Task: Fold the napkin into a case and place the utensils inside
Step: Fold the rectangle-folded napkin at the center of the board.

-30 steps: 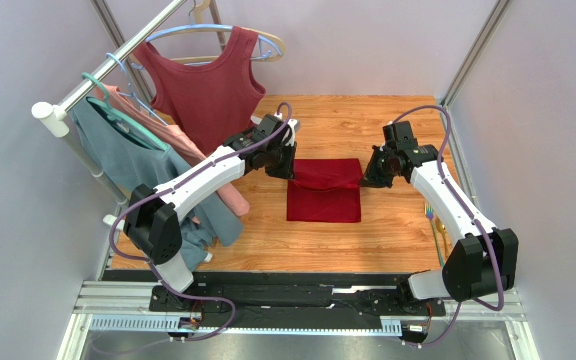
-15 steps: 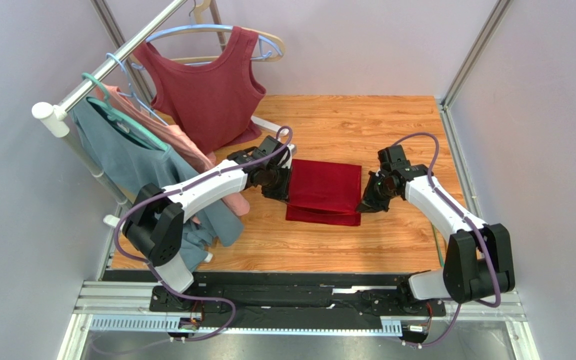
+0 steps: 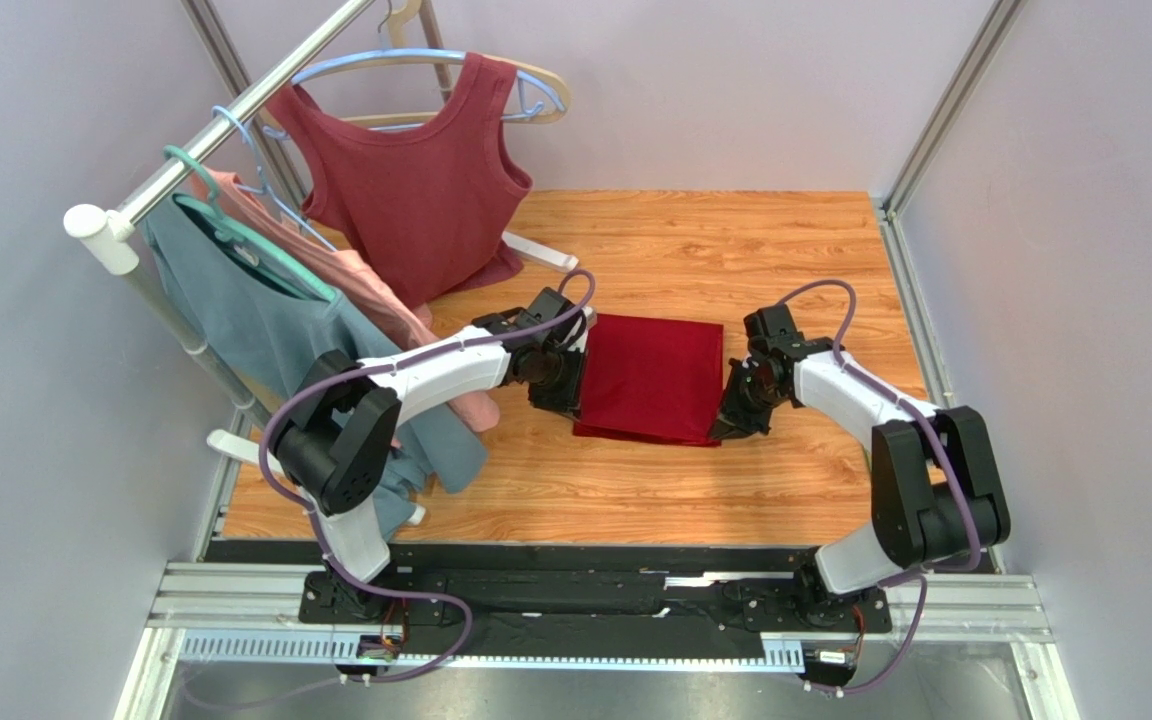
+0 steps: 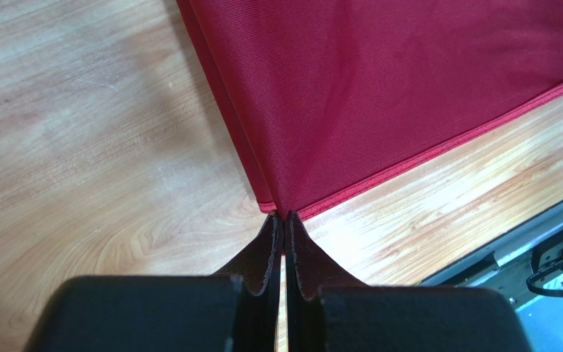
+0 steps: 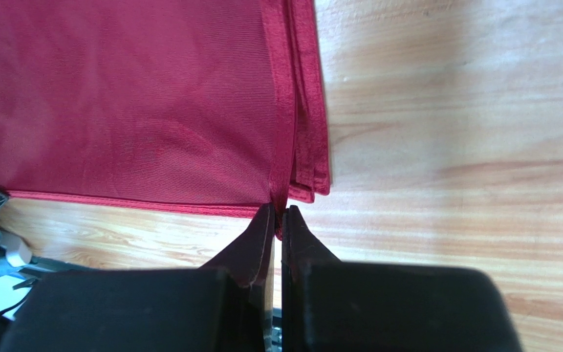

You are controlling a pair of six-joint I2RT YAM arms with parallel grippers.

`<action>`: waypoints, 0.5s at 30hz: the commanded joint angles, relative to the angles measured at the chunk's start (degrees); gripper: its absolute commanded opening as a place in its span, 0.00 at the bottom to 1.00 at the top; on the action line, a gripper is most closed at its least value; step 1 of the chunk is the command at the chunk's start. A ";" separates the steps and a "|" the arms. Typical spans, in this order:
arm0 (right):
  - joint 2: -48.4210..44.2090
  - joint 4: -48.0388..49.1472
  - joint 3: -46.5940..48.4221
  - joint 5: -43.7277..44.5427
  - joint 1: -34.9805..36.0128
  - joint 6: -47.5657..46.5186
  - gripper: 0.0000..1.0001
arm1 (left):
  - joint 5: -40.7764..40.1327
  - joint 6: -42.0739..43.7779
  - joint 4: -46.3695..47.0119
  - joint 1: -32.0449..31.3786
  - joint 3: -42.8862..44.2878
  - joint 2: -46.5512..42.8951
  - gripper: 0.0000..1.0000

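The crimson napkin (image 3: pixel 650 378) lies folded in layers in the middle of the wooden table. My left gripper (image 3: pixel 578 408) is shut on its near-left corner; in the left wrist view the tips (image 4: pixel 284 214) pinch the hemmed corner of the napkin (image 4: pixel 409 81), which is pulled taut. My right gripper (image 3: pixel 720 426) is shut on the near-right corner; in the right wrist view the gripper (image 5: pixel 278 213) nips the top layer of the napkin (image 5: pixel 130 103) beside the stacked edges. Both grippers sit low at the table. A bit of a utensil's green handle is in view beside my right arm.
A clothes rail (image 3: pixel 207 143) stands at the left with a maroon sleeveless top (image 3: pixel 417 165), a teal shirt (image 3: pixel 237 323) and a pink garment (image 3: pixel 372 293), close to my left arm. Bare wood (image 3: pixel 778 255) lies behind the napkin. A black rail (image 3: pixel 582 555) borders the near edge.
Both grippers have carried the napkin's far edge toward me and down onto the near edge, folding it over. The cloth still looks about as long front to back.
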 commanded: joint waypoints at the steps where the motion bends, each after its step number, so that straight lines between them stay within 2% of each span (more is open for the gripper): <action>1: 2.30 3.08 -0.30 2.45 -0.27 -1.93 0.00 | 1.62 -0.95 2.71 0.11 -1.58 0.74 0.00; 5: 3.01 3.88 -0.48 2.09 -0.27 -2.01 0.00 | 2.06 -1.74 3.94 0.11 -3.86 0.66 0.00; 7: 3.01 3.70 0.04 1.83 -0.27 -2.71 0.00 | 2.68 -1.66 4.29 0.11 -4.22 -0.13 0.09; 8: 2.66 2.48 0.31 2.26 -0.36 -3.33 0.03 | 2.25 -1.48 3.94 0.02 -4.31 -0.83 0.20; 10: 0.30 0.72 1.01 5.41 -0.36 -5.16 0.23 | 1.11 -0.43 2.71 0.02 -4.66 -5.20 0.30; 12: -1.90 -2.09 2.85 8.49 -0.45 -6.58 0.42 | 0.92 0.80 1.22 -0.07 -5.01 -8.82 0.53; 13: -3.82 -3.06 3.82 10.42 -0.36 -7.89 0.45 | 0.92 0.81 0.78 -0.07 -4.92 -11.71 0.59; 15: -4.72 -4.30 6.63 10.27 -0.36 -8.34 0.48 | 1.88 0.81 -1.32 -0.15 -3.00 -13.05 0.62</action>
